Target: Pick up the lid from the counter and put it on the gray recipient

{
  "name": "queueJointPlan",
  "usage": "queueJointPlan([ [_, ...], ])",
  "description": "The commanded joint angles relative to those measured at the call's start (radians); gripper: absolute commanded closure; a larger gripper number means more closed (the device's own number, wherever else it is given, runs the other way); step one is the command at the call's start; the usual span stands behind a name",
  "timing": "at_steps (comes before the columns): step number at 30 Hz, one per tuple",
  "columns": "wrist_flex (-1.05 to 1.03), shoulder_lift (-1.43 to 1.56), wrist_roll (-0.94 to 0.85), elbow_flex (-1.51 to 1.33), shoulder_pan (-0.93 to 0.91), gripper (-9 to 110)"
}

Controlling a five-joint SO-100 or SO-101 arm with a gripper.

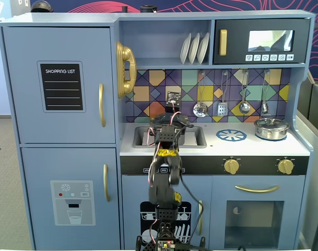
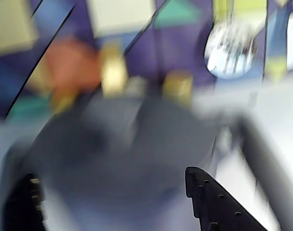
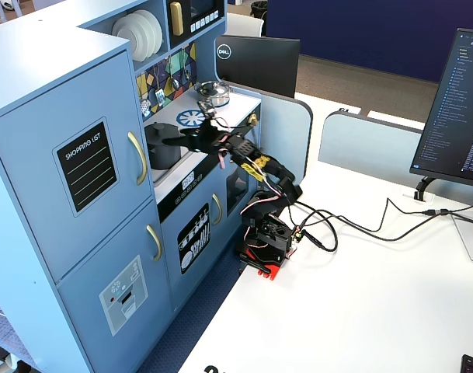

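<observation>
The gray pot [image 3: 160, 151] stands in the sink recess of the pale counter [image 1: 252, 147]. A flat dark-gray lid [image 3: 168, 129] lies across its top; whether it rests fully on the rim is unclear. My gripper [image 3: 196, 134] is right beside it, over the sink. In the wrist view everything is blurred. A big gray round shape [image 2: 136, 139] fills the middle, just beyond my gripper [image 2: 108, 175]. The two black fingers [image 2: 211, 202] stand wide apart with nothing between them. In the front fixed view my gripper [image 1: 169, 124] and arm hide most of the pot.
A shiny steel lidded pot [image 1: 271, 128] stands at the counter's right end, next to the blue-and-white burner [image 1: 231, 135]. Utensils [image 1: 200, 109] hang on the tiled back wall mostly to the right of the sink. A gold toy phone [image 1: 125, 69] hangs left of the sink. The arm's base [image 3: 266, 241] stands on a white table.
</observation>
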State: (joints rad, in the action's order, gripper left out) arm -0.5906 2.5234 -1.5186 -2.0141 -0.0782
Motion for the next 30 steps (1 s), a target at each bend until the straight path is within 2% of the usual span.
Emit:
queueJointPlan([
  [1, -0.339, 0.314, 0.005, -0.005, 0.064, 83],
  [5, -0.574, 0.517, -0.032, -0.135, 0.098, 101],
  [10, -0.595, 0.653, -0.026, -0.394, 0.083, 102],
  [12, -0.548, 0.653, -0.002, -0.488, 0.077, 102],
  [17, -0.216, 0.653, 0.025, -0.811, 0.091, 102],
  [20, -0.117, 0.653, 0.025, -0.963, 0.098, 102],
  [24, -0.302, 0.653, 0.106, -0.986, 0.103, 102],
  [27, -0.488, 0.653, -0.021, -0.986, 0.094, 102],
  [30, -0.681, 0.653, -0.006, -0.986, 0.087, 102],
])
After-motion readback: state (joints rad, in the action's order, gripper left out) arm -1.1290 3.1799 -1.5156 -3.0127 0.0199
